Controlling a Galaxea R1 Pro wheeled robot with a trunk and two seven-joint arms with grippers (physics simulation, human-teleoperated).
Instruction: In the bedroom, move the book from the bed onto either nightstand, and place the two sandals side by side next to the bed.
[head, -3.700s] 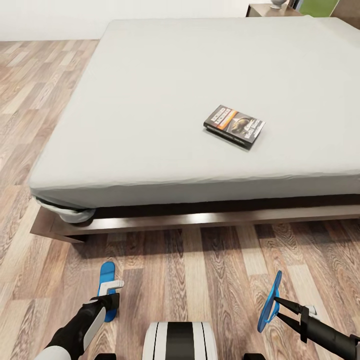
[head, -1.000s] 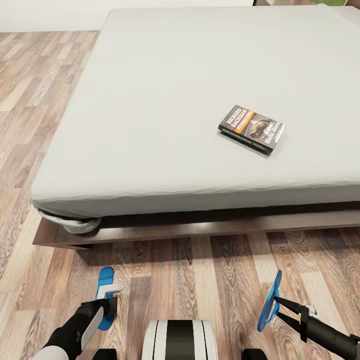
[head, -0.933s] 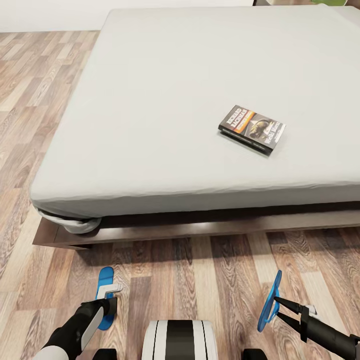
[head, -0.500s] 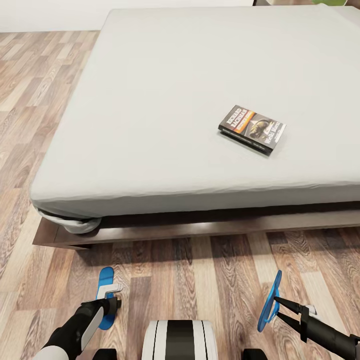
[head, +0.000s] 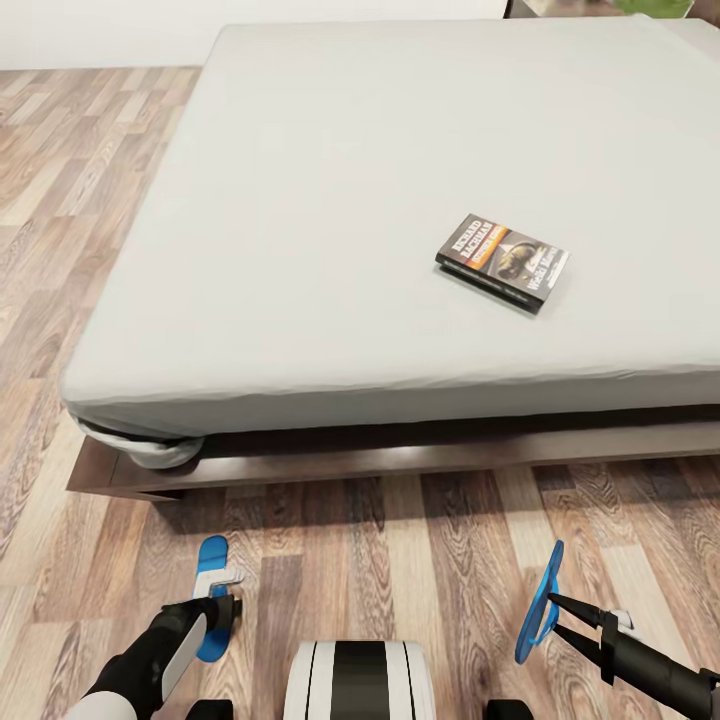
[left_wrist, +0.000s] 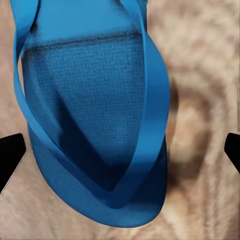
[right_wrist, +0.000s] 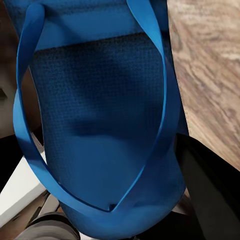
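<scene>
Left claw (head: 222, 612), now spread wide, has released its sandal (head: 212, 594) flat at seven o'clock; right claw (head: 548, 610) still pinches the other sandal (head: 541, 603) upright.

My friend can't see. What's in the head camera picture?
A book lies on a big pale bed above a wood floor. The right claw holds one blue sandal up on edge; the left claw is at another sandal lying flat.
</scene>
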